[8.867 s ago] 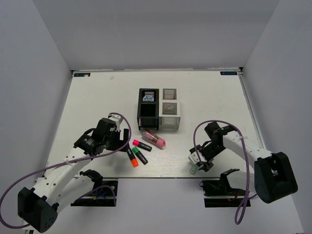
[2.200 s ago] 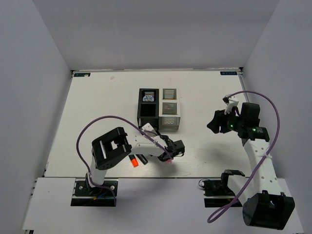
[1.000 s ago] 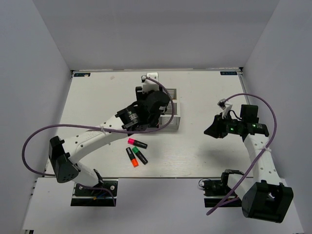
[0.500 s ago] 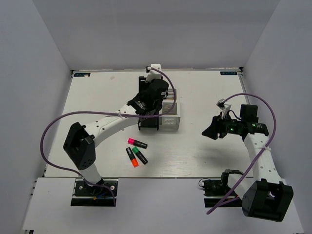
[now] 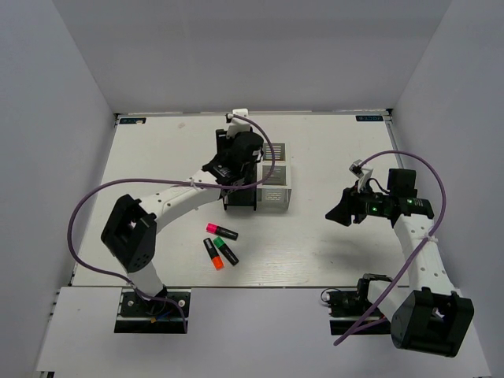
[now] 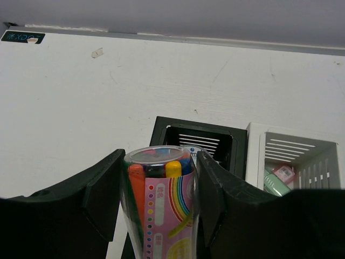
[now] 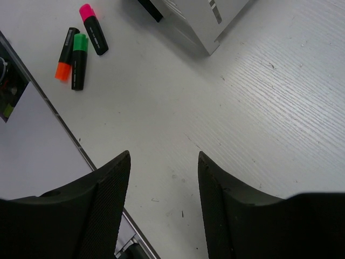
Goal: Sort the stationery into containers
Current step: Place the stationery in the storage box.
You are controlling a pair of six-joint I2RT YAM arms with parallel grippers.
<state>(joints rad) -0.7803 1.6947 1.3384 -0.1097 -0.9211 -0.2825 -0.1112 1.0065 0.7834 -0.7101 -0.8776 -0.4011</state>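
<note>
Three highlighters (image 5: 223, 231) are lying loose on the table (image 5: 157, 150), on the near side of the left gripper (image 6: 158, 172) and well apart from it, not yet sorted. The left gripper is clamping the case (image 6: 160, 216) between its two fingers (image 6: 102, 194), with the clear round end sticking up past the fingertips and showing coloured pens inside. It is hanging over the black half of the bins (image 6: 199, 129). Just beyond the case's top the far black bin is showing its mouth, with the roll (image 6: 190, 152) peeping out behind the case. To the gripper's right the white bin (image 6: 253, 156) is holding the tube (image 6: 274, 186) and the pink piece (image 6: 284, 174). Which black slot is lying straight under the case I cannot tell, since case and fingers are hiding it

The step in hand is looking like a drop of the case into a black bin. To do it well, the gripper should be bringing the case's lower end inside the rim before parting its fingers, keeping it upright and off the wall between slots. The shell is looking smooth and round, so a release from high up is risking a bounce or a roll off the block

Far to the right, the right gripper (image 7: 161, 178) is hovering over bare table, fingers spread and nothing between them, with the bins and highlighters lying well ahead of it
</note>
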